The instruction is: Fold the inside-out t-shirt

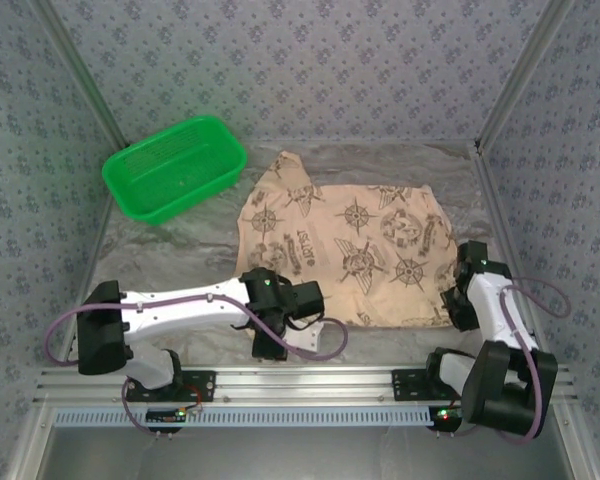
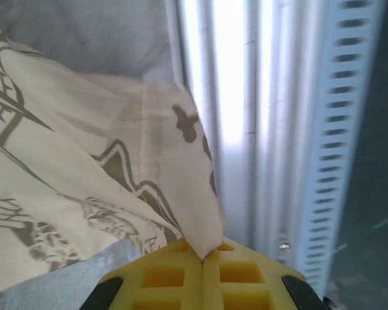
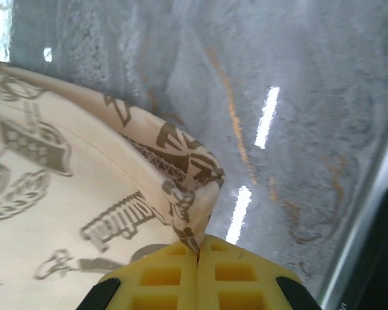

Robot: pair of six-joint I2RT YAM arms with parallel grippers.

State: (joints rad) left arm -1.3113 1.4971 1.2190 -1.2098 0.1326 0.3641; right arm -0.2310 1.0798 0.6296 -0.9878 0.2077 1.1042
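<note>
Bolted to a slotted aluminium rail (image 1: 310,385) along the bottom edge, both arms reach up-frame. At lower centre the left gripper (image 2: 202,255) is clenched on the t-shirt (image 1: 350,250) at its near hem corner; at lower right the right gripper (image 3: 198,248) pinches the other near corner — yellow jaws pressed together on cloth. Mid-frame, the shirt lies spread on a marbled grey table top (image 1: 180,250). A green basket (image 1: 175,167) sits upper left — patterned grey-blue walls (image 1: 300,60) enclose everything.

Soft matt cloth t-shirt (image 1: 350,250); glossy green plastic basket (image 1: 170,170)
</note>
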